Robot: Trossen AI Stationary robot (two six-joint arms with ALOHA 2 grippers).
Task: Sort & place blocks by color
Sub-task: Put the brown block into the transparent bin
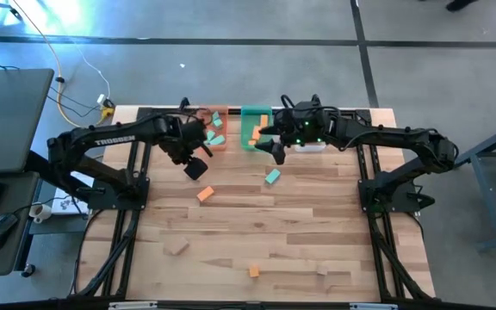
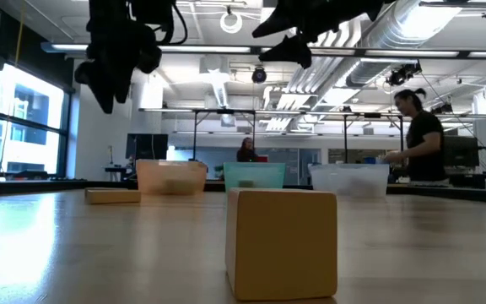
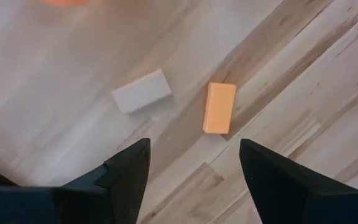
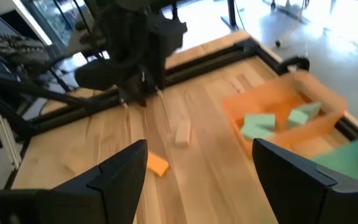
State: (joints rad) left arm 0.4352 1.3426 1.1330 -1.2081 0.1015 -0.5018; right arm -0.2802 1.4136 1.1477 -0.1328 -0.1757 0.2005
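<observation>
The table (image 1: 317, 250) is a wooden worktop with two dark arms reaching in from its left and right sides toward the far edge. Three trays stand in a row along that far edge: the orange tray (image 1: 216, 131) on the left with teal blocks (image 4: 258, 125) lying in it, the green tray (image 1: 250, 129) in the middle with orange blocks (image 1: 256, 133) in it, and the clear tray (image 2: 349, 179) on the right, mostly hidden under the right arm in the high view. The left gripper (image 1: 198, 167) hangs above the table just in front of the orange tray, its fingers wide apart and empty, over an orange block (image 3: 219, 107) and a tan block (image 3: 142, 91) lying near each other on the wood. The right gripper (image 1: 275, 153) hovers just in front of the green tray, jaws wide, holding nothing. A teal block (image 1: 272, 176) lies just nearer than it. Toward the near edge lie a larger tan block (image 1: 176, 248), a small orange block (image 1: 253, 271) and another tan block (image 1: 321, 272).
</observation>
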